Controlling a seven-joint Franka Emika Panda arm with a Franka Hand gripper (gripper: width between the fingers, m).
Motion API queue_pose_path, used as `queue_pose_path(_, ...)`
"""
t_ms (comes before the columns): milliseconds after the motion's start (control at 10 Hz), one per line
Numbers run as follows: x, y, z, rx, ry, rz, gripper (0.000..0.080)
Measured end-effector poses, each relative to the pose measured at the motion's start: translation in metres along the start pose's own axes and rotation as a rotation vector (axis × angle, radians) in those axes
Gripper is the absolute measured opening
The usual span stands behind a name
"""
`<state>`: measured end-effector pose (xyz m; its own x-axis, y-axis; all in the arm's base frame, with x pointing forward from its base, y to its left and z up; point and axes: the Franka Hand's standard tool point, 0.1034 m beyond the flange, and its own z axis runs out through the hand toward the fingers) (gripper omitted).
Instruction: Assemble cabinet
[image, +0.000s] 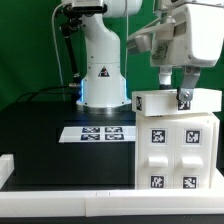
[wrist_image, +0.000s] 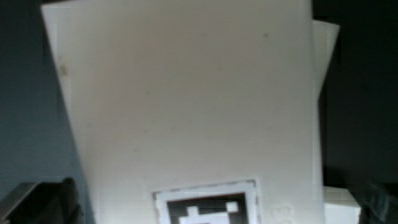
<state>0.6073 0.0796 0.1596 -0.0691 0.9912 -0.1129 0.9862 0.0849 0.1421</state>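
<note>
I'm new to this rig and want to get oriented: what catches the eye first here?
The white cabinet, covered in black-and-white tags, stands at the exterior view's right, with the claw down at its top edge. Behind it, on the black table, lies the marker board. A white panel fills the wrist view.

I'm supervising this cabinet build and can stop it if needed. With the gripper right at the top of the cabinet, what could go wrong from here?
1. The gripper sits at the cabinet's top panel, which looks tilted; a push could shift it further out of line.
2. The cabinet stands near the table's front edge; a sideways shove might slide it.
3. The wrist view shows little more than white panel, though the gripper is open.
</note>
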Motion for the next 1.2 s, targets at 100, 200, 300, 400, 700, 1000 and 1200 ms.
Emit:
queue_pose_path(100,-0.0004,0.0,0.0001,0.0,0.0,0.002,0.0788)
queue_pose_path(200,-0.0007,0.0,0.0001,0.0,0.0,0.014,0.0608)
queue_pose_path(300,-0.0007,0.0001,0.0,0.0,0.0,0.038,0.0608)
queue_pose_path(400,-0.0009,0.0001,0.0,0.0,0.0,0.039,0.0553)
queue_pose_path(700,-0.0044,-0.0003,0.0006,0.006,0.004,0.314,0.0553)
queue_pose_path(1000,-0.0047,-0.001,0.0007,0.008,0.008,0.655,0.0554)
queue_pose_path(1200,-0.0024,-0.0019,0.0004,0.012,0.005,0.923,0.0554)
